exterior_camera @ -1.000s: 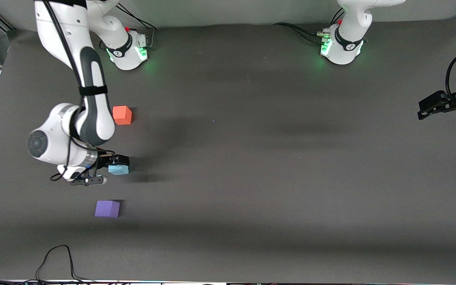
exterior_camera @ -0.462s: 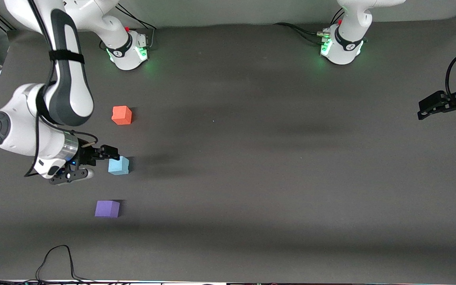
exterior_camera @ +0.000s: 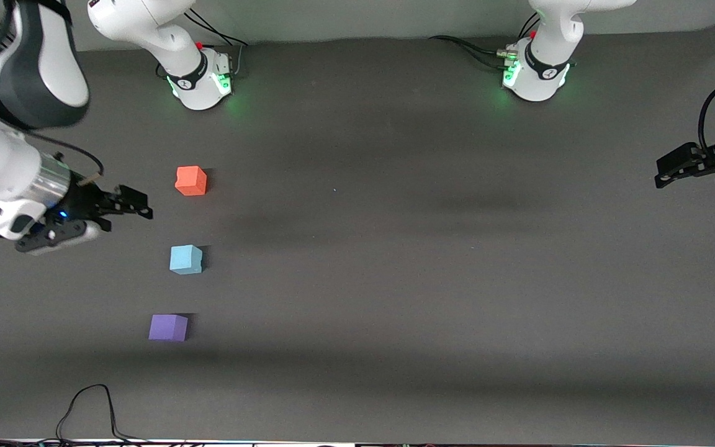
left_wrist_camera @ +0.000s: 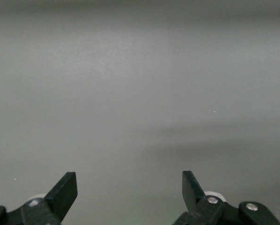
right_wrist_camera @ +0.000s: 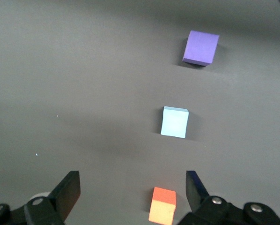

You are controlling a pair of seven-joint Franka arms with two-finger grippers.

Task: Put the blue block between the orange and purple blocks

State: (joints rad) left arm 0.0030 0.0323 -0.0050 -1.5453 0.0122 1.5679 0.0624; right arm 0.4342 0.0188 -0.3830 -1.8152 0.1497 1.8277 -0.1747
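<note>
The pale blue block (exterior_camera: 185, 259) sits on the table between the orange block (exterior_camera: 191, 180), farther from the front camera, and the purple block (exterior_camera: 168, 327), nearer to it. All three show in the right wrist view: purple block (right_wrist_camera: 201, 48), blue block (right_wrist_camera: 174, 122), orange block (right_wrist_camera: 162, 206). My right gripper (exterior_camera: 140, 205) is open and empty, raised beside the orange block toward the right arm's end of the table; it also shows in the right wrist view (right_wrist_camera: 132, 187). My left gripper (exterior_camera: 660, 172) is open and empty and waits at the left arm's end (left_wrist_camera: 129, 183).
The dark grey table mat (exterior_camera: 395, 248) carries only the three blocks. The right arm's base (exterior_camera: 199, 77) and the left arm's base (exterior_camera: 534, 71) stand along the edge farthest from the front camera. A black cable (exterior_camera: 90, 403) loops at the nearest edge.
My right gripper has let go of the blue block and drawn away from it, rising toward the right arm's end of the table. The blue block stays put. The left arm has not moved.
</note>
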